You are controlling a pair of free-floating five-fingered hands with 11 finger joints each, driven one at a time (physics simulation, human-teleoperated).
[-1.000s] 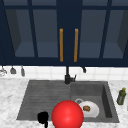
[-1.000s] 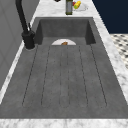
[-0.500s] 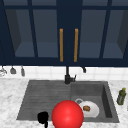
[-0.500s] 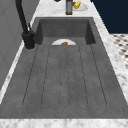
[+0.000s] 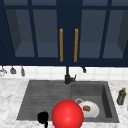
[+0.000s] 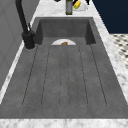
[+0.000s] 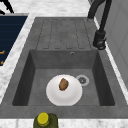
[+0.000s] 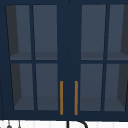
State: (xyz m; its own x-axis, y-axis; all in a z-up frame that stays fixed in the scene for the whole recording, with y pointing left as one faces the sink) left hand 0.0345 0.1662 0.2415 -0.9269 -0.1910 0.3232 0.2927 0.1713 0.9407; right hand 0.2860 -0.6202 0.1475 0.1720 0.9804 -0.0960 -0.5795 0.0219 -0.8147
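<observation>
Nothing moved — red ball (image 5: pixel 67 114) front-view-only

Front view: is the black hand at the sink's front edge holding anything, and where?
Cannot be told: the black hand shows as a dark blob beside the red ball; no hold is visible.

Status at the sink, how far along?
Done: white plate with a brown food piece sits in the basin. In hand: left hand hangs beside the red ball at the sink's front; contact unclear. Left: plate and green bottle on the counter stand untouched.
</observation>
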